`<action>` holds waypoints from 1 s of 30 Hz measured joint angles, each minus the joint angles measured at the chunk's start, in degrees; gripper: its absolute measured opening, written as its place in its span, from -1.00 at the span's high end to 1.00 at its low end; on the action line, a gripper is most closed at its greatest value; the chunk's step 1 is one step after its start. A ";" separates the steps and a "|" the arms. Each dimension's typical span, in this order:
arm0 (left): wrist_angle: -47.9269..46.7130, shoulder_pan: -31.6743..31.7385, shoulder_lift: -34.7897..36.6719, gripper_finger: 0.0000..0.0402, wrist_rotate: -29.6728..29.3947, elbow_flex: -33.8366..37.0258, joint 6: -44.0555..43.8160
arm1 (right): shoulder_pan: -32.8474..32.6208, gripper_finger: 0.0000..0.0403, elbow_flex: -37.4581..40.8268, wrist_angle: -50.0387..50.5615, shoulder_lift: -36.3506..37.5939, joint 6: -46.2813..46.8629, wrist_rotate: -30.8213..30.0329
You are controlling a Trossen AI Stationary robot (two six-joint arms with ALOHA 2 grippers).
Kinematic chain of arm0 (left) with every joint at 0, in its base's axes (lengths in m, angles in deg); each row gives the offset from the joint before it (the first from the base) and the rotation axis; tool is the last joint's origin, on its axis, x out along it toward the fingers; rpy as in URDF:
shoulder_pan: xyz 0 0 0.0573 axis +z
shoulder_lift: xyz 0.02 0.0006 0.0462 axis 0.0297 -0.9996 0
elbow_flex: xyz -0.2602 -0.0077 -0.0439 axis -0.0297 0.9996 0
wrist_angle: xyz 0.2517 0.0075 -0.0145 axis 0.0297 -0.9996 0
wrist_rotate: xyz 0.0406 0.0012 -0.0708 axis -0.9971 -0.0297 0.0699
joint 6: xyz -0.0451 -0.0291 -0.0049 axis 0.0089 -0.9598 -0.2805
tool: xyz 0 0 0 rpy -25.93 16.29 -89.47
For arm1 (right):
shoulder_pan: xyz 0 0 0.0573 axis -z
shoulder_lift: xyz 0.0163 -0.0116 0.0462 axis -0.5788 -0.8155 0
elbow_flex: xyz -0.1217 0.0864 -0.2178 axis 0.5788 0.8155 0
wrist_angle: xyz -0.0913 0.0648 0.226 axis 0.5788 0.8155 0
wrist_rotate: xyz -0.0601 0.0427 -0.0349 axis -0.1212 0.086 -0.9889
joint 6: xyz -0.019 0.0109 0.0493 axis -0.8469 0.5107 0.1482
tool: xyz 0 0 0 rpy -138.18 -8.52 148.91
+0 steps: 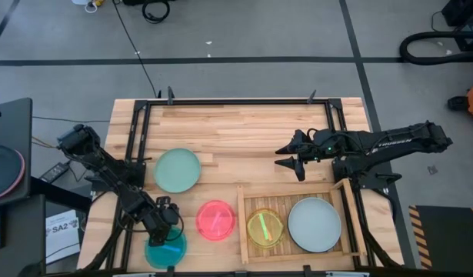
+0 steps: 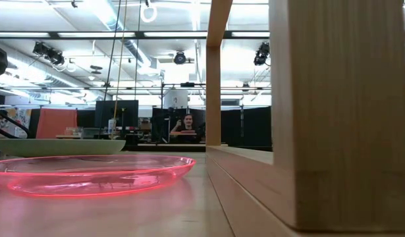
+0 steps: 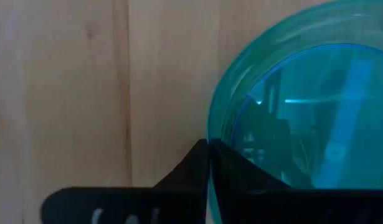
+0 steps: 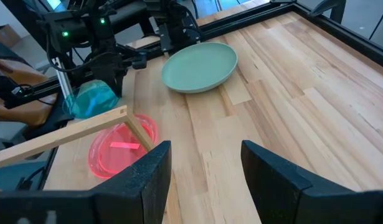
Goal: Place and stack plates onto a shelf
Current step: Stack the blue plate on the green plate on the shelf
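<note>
A translucent cyan plate (image 1: 165,251) (image 3: 316,106) lies at the table's near left corner, and my left gripper (image 1: 167,233) (image 3: 208,152) is shut on its rim. A pink plate (image 1: 215,220) (image 2: 90,174) sits flat on the table beside it. Farther back is a pale mint plate (image 1: 177,170) (image 4: 200,65). The wooden shelf (image 1: 298,191) at the near right holds a yellow-green plate (image 1: 264,228) and a large whitish plate (image 1: 314,224). My right gripper (image 1: 288,156) (image 4: 207,163) hovers open above the table, beyond the shelf. My left gripper pinches the cyan plate's rim (image 3: 211,132) on the plate's far side. One finger (image 3: 185,177) is outside the rim and the other (image 3: 241,177) is inside the plate. The fingers come steeply from above, across the rim.
A black metal frame (image 1: 236,101) runs along the table's far and side edges. Bare planks (image 1: 244,138) lie between the mint plate and my right gripper. In the low view the shelf's wall (image 2: 321,112) fills the right side, and a person (image 2: 187,125) sits far behind the table.
</note>
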 joint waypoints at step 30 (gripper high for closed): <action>-0.62 1.31 12.91 0.96 0.02 0.05 3.86 | 0.00 0.01 0.00 -0.01 0.00 0.00 -0.02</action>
